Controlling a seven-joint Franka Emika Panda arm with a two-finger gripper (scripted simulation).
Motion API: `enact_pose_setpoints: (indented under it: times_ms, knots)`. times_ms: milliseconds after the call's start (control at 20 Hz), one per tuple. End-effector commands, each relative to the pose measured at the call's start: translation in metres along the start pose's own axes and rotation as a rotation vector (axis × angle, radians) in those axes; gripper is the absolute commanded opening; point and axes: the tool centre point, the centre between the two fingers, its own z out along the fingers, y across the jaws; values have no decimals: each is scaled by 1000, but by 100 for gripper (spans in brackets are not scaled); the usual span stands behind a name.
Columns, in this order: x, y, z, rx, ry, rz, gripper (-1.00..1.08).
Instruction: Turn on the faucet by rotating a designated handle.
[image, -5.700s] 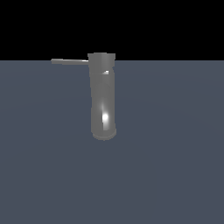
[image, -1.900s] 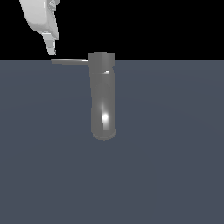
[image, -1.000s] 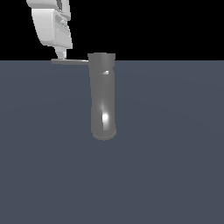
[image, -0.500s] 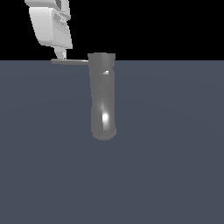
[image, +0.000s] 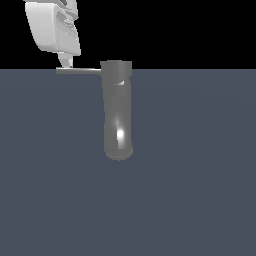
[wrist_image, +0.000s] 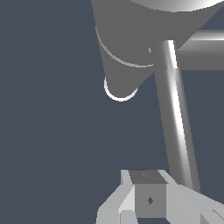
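Fingers pushing handle (image: 80, 71) near tip, turn begun

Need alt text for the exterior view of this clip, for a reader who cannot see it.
A white gripper hangs at the outer end of a thin grey handle, which juts toward the exterior view's left from the top of a tall glossy grey faucet. The faucet stands on a flat blue-grey surface under a black background; the jaws are pushing the handle.
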Motion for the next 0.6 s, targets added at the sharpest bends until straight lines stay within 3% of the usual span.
enact_pose_setpoints:
  times_ms: [0,550]
  knots:
    - [3,8,0,-4,2,3,-100]
    - [5,39,0,-4,2,3,-100]
